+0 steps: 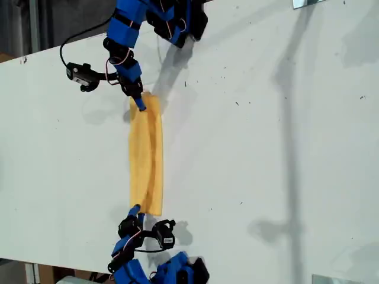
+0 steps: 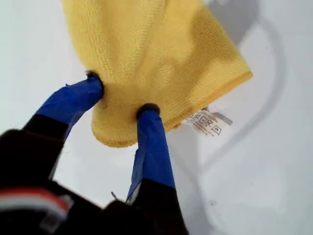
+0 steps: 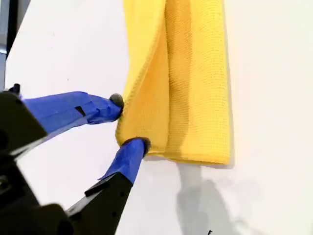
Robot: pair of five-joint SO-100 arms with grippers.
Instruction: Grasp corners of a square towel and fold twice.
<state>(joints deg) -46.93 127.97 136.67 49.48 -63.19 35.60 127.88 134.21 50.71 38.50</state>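
The square towel (image 1: 146, 155) is a yellow-orange cloth folded into a long narrow strip running up and down the exterior view. My first gripper (image 1: 140, 104) (image 2: 121, 96) is shut on the strip's far end in the exterior view. A corner (image 2: 111, 138) bulges out past the blue fingertips (image 2: 148, 113), and a small white tag (image 2: 205, 121) lies beside it. My second gripper (image 1: 135, 210) (image 3: 128, 122) is shut on the near end, pinching the corner (image 3: 131, 128) on the exterior view's left side. The towel (image 3: 195, 83) (image 2: 161, 49) shows a lengthwise crease.
The white table (image 1: 266, 148) stretches wide toward the exterior view's right. Its near edge (image 1: 59, 260) runs just behind the second arm's base (image 1: 160, 269). The first arm's base (image 1: 172, 21) and a black cable (image 1: 62, 50) sit at the far edge. Metal brackets (image 1: 308, 3) mark two table corners.
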